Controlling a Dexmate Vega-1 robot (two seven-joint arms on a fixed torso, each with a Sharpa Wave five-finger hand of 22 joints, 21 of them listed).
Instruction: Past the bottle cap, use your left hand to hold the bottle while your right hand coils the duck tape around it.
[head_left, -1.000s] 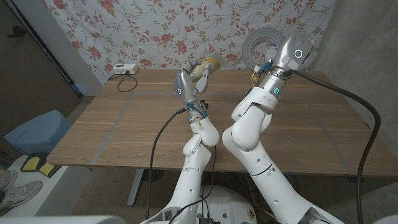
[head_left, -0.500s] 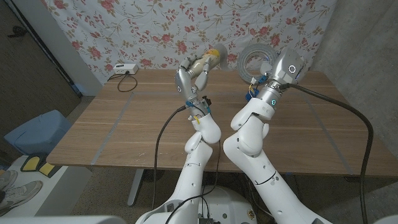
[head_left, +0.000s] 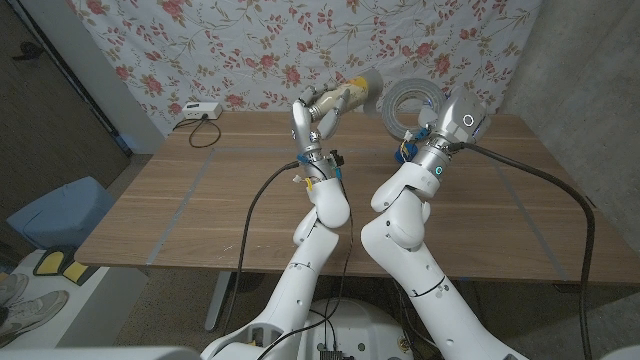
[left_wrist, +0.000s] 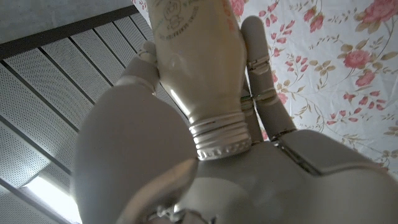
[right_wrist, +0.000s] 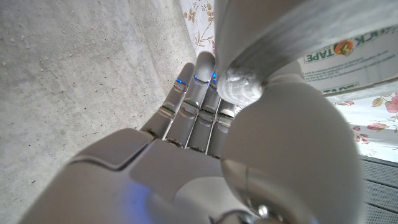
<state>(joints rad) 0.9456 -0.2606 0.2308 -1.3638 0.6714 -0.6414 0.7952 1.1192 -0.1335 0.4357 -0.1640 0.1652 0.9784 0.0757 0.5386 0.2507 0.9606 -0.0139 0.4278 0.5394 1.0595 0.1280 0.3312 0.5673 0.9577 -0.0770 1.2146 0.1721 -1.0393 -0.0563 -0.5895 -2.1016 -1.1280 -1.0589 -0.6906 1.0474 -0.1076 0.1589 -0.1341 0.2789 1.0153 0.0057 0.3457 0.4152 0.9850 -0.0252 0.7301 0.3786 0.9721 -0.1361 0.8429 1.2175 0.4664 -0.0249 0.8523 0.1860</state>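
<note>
Head view: we log both arms raised above the wooden table (head_left: 200, 215), in front of a floral cloth (head_left: 250, 45) hung behind it. Our left hand (head_left: 312, 115) grasps the bottle (head_left: 340, 97), fingers wrapped round its body; the bottle lies tilted, its yellow end (head_left: 362, 84) aimed toward the robot's right. Our right hand (head_left: 428, 108) holds up the roll of grey duck tape (head_left: 415, 98), the ring standing just beside the bottle's yellow end but, as far as we can tell, not yet over it.

Left wrist view: the bottle (left_wrist: 196, 68) sits clamped between palm and fingers (left_wrist: 258, 68), its ribbed metal cap near the palm.

Right wrist view: the roll (right_wrist: 292, 43) is pinned by the thumb (right_wrist: 289, 149) against the fingers (right_wrist: 199, 106); printed lettering shows on its inner core.

Step in hand, by our reading: the approach, with bottle presented and tape brought level. The ring is not threaded on. The next move calls for lining the roll's opening with the bottle's free end, then sliding the bottle into it while the right hand keeps steady.

Count: one bottle, one tape roll, two hands, one small white box (head_left: 199, 111) with a cable at the table's far left.
</note>
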